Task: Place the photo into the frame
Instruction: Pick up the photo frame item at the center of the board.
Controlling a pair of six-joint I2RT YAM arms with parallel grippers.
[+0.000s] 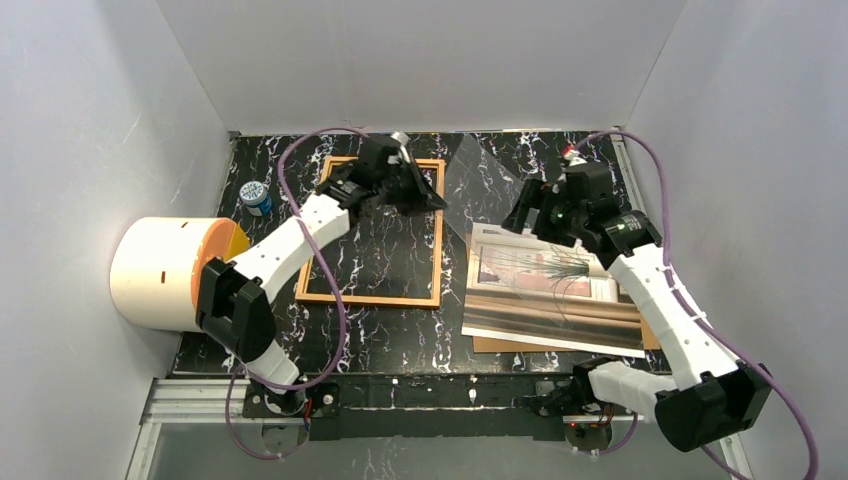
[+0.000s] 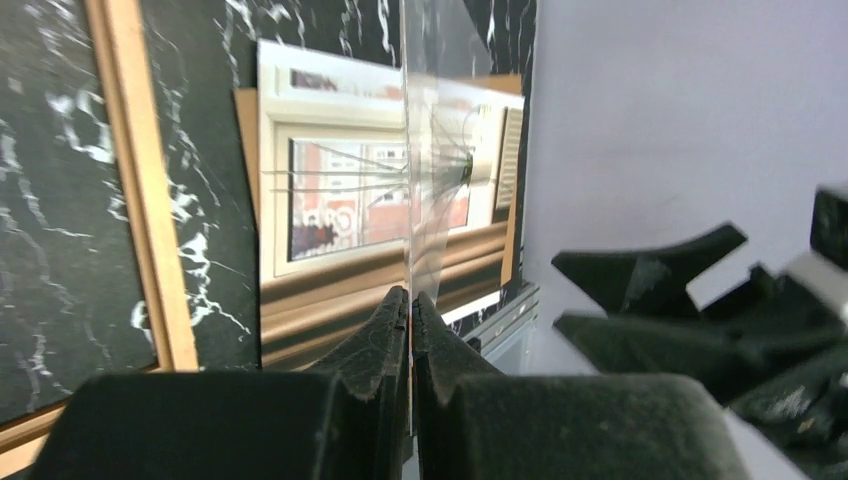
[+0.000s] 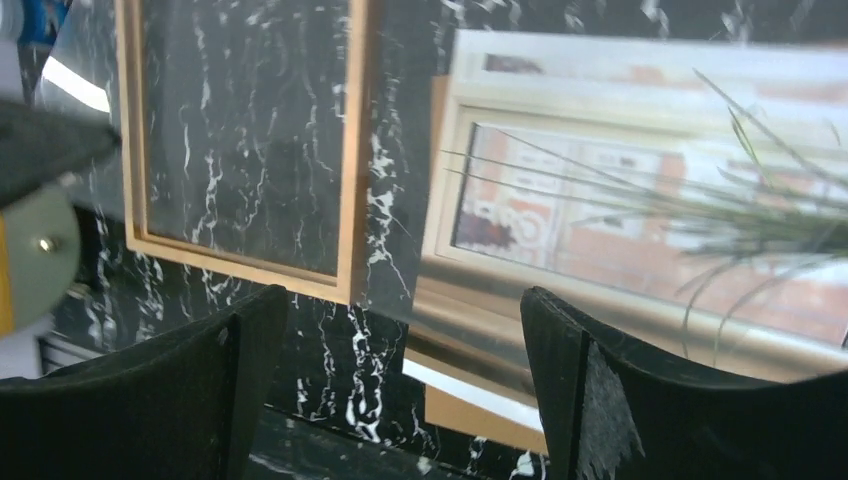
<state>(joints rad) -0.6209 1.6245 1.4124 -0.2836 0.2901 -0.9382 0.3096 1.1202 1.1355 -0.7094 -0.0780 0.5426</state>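
Desk: black marble, white-veined.
Frame: laid flat beside photo.
Left fingers: closed on clear pane, held on edge.
Right fingers: spread wide over photo.

Robot lab test cell, as shown by: marble-print table boxed in by plain white walls on 3 sides; left arm & right arm bolted to an alu. rail; purple cables left looped loose.
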